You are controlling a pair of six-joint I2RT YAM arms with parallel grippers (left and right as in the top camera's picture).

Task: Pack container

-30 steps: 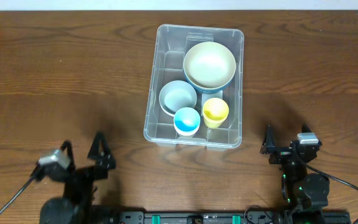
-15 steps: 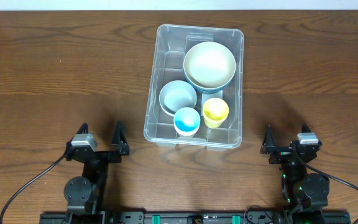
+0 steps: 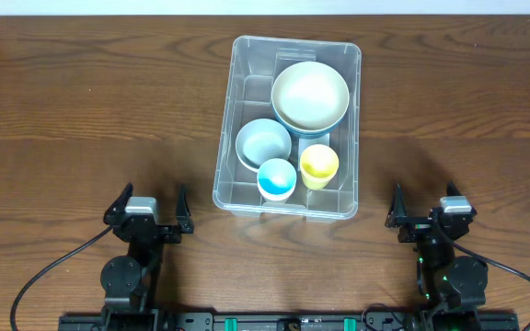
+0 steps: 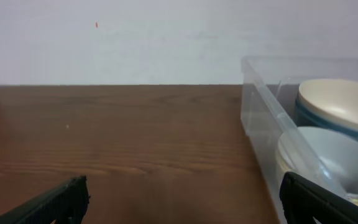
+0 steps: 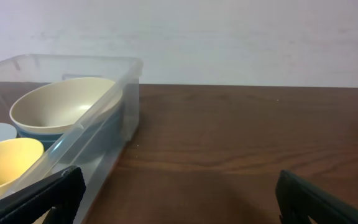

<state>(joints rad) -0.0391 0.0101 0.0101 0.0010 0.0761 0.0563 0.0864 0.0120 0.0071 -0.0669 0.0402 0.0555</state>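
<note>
The container (image 3: 231, 121), a clear plastic bin, stands in the middle of the table. Inside it sit a large cream bowl (image 3: 310, 95), a pale blue bowl (image 3: 263, 143), a blue cup (image 3: 277, 178) and a yellow cup (image 3: 319, 165). My left gripper (image 3: 151, 204) rests open near the front edge, left of the bin, nothing between its fingers. My right gripper (image 3: 423, 204) is open and empty at the front right. In the left wrist view the bin wall (image 4: 260, 124) is at right, beside my left gripper (image 4: 182, 196). The right wrist view has the bin wall (image 5: 98, 130) left of my right gripper (image 5: 179, 193).
Brown wooden table (image 3: 81, 110) spreads to both sides of the bin. A white wall (image 4: 135, 37) rises behind the far edge. Black cables (image 3: 53, 276) trail from the wrist cameras down to the front edge.
My left arm has swung to the right and turned to face straight ahead, still open. The right arm and the bin's contents have not moved.
</note>
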